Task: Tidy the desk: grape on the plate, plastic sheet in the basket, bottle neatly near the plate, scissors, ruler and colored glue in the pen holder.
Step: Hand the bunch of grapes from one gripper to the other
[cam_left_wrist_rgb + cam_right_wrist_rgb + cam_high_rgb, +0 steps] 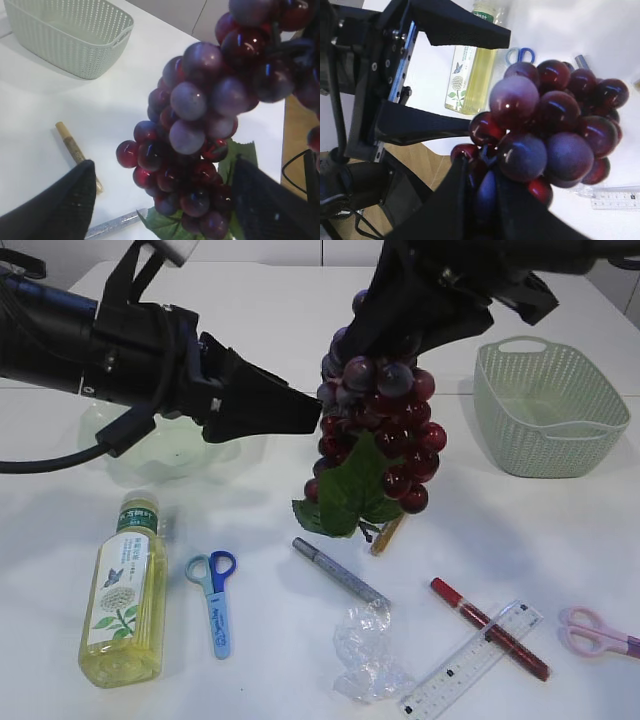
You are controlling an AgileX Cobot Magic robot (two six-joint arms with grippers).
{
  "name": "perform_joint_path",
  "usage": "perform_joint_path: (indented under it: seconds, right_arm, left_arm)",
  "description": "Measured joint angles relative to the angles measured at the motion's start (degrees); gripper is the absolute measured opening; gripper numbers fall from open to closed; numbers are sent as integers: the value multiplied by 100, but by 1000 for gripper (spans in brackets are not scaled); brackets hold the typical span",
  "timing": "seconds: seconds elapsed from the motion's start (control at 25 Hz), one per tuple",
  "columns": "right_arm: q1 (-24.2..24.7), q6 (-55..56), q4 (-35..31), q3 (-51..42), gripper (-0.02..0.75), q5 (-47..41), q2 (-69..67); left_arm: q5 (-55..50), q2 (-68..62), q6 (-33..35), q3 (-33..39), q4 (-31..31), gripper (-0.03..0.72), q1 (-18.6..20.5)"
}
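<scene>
**Grape bunch in the air, between two grippers**

The step in hand looks like a handover, or the carry to the plate. The plate (160, 455), a pale translucent dish, sits at about nine o'clock from the grape bunch (385, 430), behind the left arm. To do it well, I'd say the bunch should stay hanging plumb while it travels. The left jaws should close on the body of the cluster, not on the leaf (350, 495), before the other arm lets go. Lowering it gently onto the dish would stop loose berries rolling off.

The green basket (548, 405) stands at three o'clock from the bunch, well apart. The bottle (125, 590) lies at seven o'clock, near the blue scissors (213, 598).

The right gripper (480, 192) comes from above, fingers nearly together, clamped on the top of the bunch, which hangs clear of the table. The left gripper (162, 200) has its fingers wide apart, one either side of the bunch's lower half. From its wrist view I cannot tell whether a pad touches the berries; it holds nothing.
</scene>
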State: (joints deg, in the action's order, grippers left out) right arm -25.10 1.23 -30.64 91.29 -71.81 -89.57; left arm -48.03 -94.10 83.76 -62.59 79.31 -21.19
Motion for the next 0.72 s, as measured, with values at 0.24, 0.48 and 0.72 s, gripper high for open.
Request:
perform_joint_path:
  seconds: [0.24, 0.48, 0.72]
  right_arm:
    - [-38, 0, -174, 0, 87, 0, 0]
    - [-86, 0, -245, 0, 87, 0, 0]
    - [-86, 0, -303, 0, 87, 0, 0]
  left_arm:
    - [-84, 0, 0, 0, 0, 622, 0]
    - [-81, 0, 57, 0, 0, 622, -254]
    - [106, -136, 93, -5, 62, 622, -459]
